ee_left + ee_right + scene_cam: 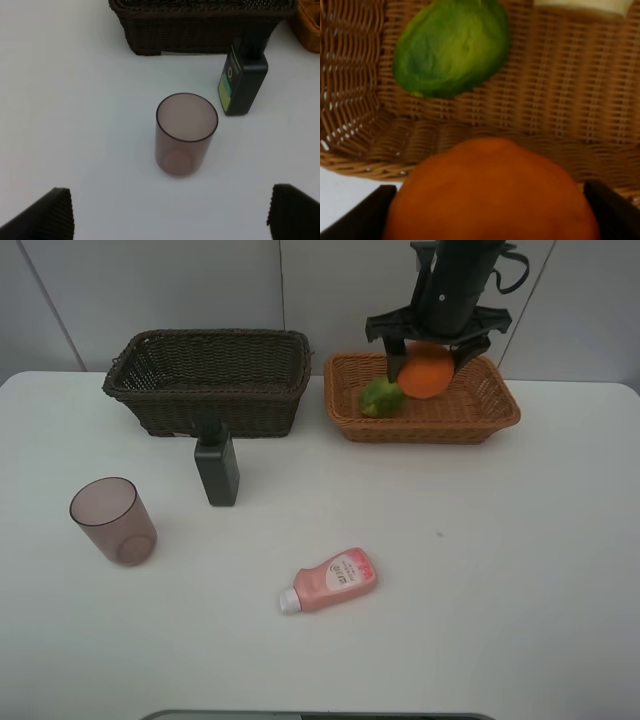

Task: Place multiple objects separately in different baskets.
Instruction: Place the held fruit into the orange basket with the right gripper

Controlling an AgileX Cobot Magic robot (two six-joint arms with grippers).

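Observation:
My right gripper [429, 360] is shut on the orange [427, 373] and holds it over the shallow orange-tan basket [497, 400]. The green lime [381, 397] lies inside that basket, beside the orange. In the right wrist view the orange [492, 195] sits between my fingers, with the lime [452, 47] on the basket's weave [560, 100] beyond. My left gripper [170, 215] is open and empty, well back from and above the upright mauve cup [186, 132]. The dark green bottle [242, 82] stands in front of the dark brown basket [200, 30]. The peach-like fruit is out of view.
The pink squeeze bottle [330, 582] lies on its side on the white table [500, 540]. The cup [113, 521] stands at the left, the green bottle [217, 466] just in front of the dark basket [205, 337]. A wall runs behind both baskets.

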